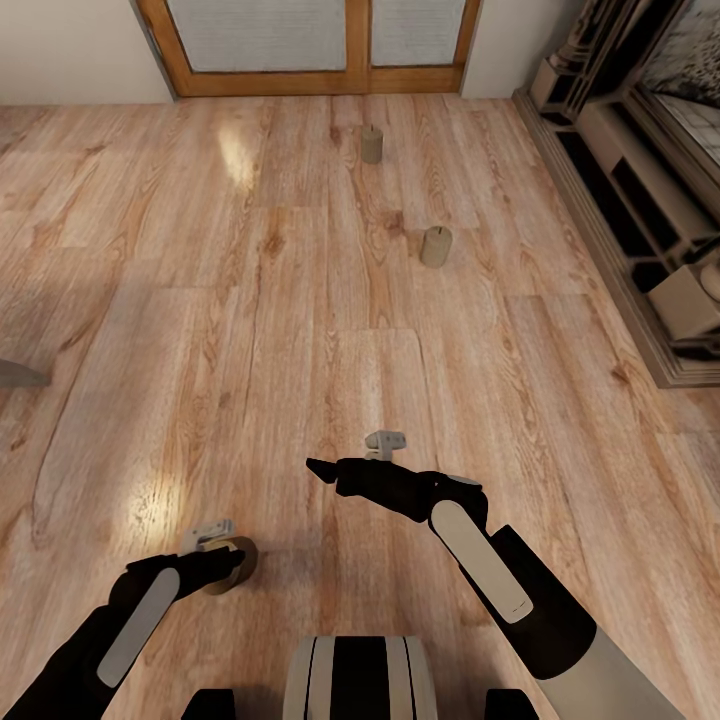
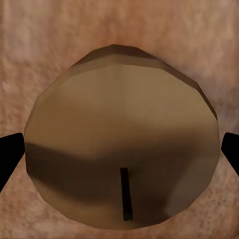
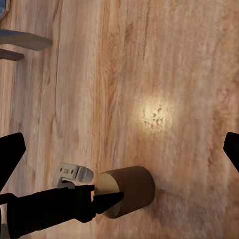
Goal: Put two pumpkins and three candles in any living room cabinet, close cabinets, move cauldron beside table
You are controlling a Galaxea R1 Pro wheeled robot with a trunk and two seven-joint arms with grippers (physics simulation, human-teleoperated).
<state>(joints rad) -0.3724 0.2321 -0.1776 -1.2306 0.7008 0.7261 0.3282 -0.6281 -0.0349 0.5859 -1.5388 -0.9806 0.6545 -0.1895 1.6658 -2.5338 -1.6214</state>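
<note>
Two beige candles stand on the plank floor ahead, one far (image 1: 372, 145) and one nearer (image 1: 436, 246). A third candle (image 1: 236, 566) stands at the lower left, and my left gripper (image 1: 220, 558) is down over it. In the left wrist view this candle (image 2: 119, 119) sits between the black fingertips (image 2: 11, 154), which stand wide apart at either side; the gripper (image 2: 119, 154) is open. The right wrist view shows the same candle (image 3: 130, 189) with the left arm's finger beside it. My right gripper (image 1: 328, 470) hovers open over bare floor (image 3: 119, 159), holding nothing.
A dark fireplace surround with a raised hearth (image 1: 640, 230) runs along the right. The wooden-framed glass door (image 1: 320, 50) is straight ahead. A grey furniture edge (image 1: 15, 375) juts in at the left. The floor between is open planks.
</note>
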